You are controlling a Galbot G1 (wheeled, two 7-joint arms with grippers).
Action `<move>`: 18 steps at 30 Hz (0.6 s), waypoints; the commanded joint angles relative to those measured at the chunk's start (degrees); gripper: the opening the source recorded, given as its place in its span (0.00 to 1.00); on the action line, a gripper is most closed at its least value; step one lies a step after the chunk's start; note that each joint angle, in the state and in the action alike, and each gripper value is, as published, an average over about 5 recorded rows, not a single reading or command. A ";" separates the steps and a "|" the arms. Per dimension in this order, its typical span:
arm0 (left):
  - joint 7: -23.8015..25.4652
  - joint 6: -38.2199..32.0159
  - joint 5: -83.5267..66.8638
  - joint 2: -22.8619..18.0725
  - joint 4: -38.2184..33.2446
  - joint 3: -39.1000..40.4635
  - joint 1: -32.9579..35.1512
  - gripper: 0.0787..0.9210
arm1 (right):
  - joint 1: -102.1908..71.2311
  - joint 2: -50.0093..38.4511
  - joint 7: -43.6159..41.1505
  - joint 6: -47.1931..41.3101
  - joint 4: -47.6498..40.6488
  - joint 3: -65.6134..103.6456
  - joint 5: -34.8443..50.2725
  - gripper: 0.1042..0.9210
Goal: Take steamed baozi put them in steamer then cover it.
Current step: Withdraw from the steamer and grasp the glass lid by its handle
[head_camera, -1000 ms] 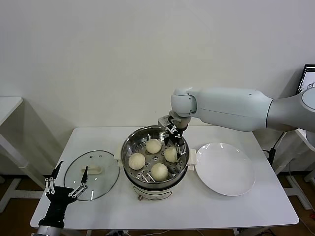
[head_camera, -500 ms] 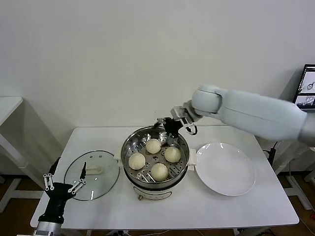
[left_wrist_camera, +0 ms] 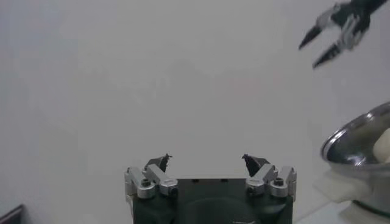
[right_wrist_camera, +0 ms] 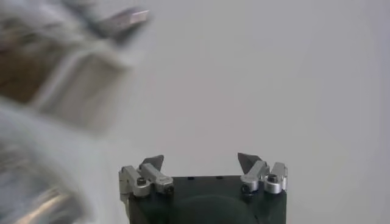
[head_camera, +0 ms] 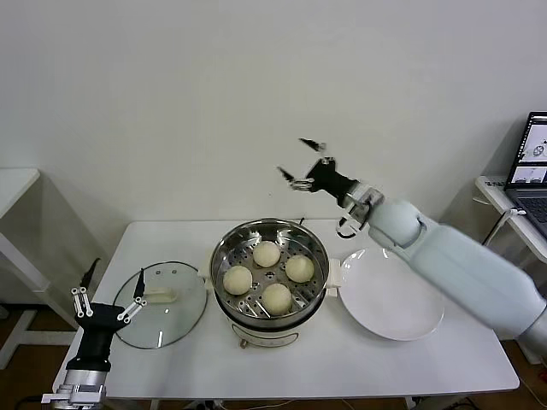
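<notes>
Baozi (head_camera: 267, 254) — four sit in my steamer (head_camera: 269, 266); lid (head_camera: 161, 303) at nine o'clock; both end effectors — right (head_camera: 301, 162), left (head_camera: 109, 290) — spread, empty.

Four baozi (head_camera: 267, 253), one steamer (head_camera: 224, 256), one cover (head_camera: 160, 305), one plate (head_camera: 391, 293)

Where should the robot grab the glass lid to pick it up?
Probably by the cream-white handle in the middle of the glass lid. The lid lies flat on the table, and the handle sticks up, so coming straight down from above looks best. The open left claw is nearest.
</notes>
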 commanded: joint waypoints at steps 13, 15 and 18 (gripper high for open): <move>-6.29 -2.35 47.43 1.82 25.21 -3.84 -5.19 0.88 | -57.90 20.38 7.83 11.60 2.77 50.04 -11.54 0.88; -8.23 -4.35 51.96 1.26 28.17 -3.67 -6.08 0.88 | -58.75 21.56 7.66 11.94 2.95 49.99 -12.38 0.88; -10.29 -6.01 55.33 0.36 30.60 -2.94 -6.86 0.88 | -59.39 22.88 7.56 12.07 3.17 49.77 -13.45 0.88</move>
